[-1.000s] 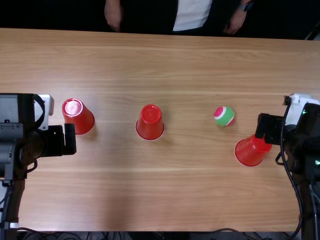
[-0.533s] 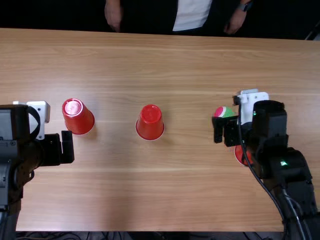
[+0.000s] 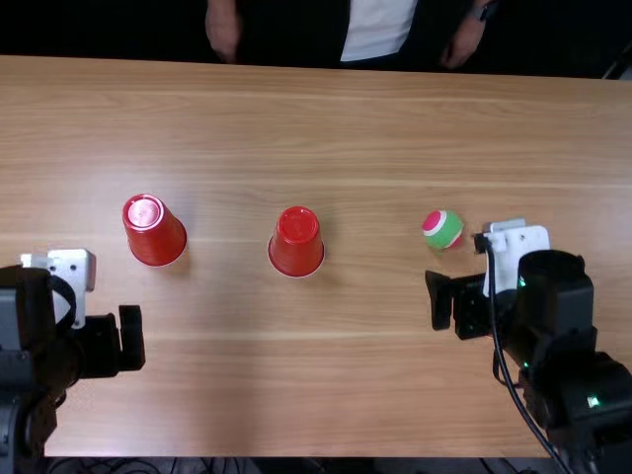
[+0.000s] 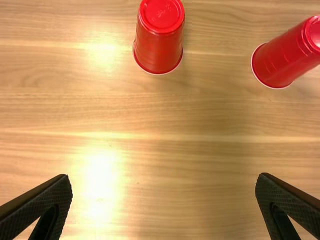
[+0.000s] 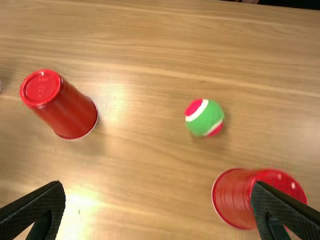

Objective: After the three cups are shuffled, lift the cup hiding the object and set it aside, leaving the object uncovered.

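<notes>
Red cup [image 5: 232, 200] aside, ball [image 5: 204, 117] bare.
My left gripper [image 4: 162, 182] and right gripper [image 5: 156, 189] gape, holding nothing; cup's base by one right finger [image 5: 280, 212], rim toward the gap; standing or tipped, unclear.

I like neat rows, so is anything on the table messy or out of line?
Nothing is spilled or broken. One red cup sits out of the row of the left cup and middle cup, nearer the right gripper, near the uncovered ball. I cannot tell whether it stands straight.

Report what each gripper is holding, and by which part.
Nothing. The left gripper and the right gripper are both open and empty.
</notes>
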`<state>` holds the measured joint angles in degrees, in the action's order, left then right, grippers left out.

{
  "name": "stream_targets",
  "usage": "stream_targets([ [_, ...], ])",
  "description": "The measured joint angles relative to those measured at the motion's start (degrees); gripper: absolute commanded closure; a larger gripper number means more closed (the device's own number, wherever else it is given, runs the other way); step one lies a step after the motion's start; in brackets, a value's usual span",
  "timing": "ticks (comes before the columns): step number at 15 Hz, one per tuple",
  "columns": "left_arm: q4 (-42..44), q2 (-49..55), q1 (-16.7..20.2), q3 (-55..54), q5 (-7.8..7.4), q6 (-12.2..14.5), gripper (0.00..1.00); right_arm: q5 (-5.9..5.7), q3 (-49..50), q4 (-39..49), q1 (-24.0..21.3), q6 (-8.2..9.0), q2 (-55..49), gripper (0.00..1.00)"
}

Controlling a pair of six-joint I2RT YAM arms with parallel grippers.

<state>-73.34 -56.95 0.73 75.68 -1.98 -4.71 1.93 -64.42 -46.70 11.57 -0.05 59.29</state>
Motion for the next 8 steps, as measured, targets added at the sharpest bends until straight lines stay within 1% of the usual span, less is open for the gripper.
stream_targets([
  [3, 0.50, 4.55, 0.00, -4.59, -0.02, 0.00, 0.00, -0.68, 5.01, -4.33, -0.04, 0.11, -9.33, 0.00],
  [5, 1.07, 9.05, 0.00, -10.01, 0.00, 0.00, 0.00, -0.94, 8.92, -5.31, -1.27, 0.17, -16.13, 0.00],
  [8, 5.90, 17.75, 0.00, -18.40, 0.02, 0.00, 0.00, -1.51, 15.10, -5.99, -7.80, 0.11, -28.63, 0.00],
])
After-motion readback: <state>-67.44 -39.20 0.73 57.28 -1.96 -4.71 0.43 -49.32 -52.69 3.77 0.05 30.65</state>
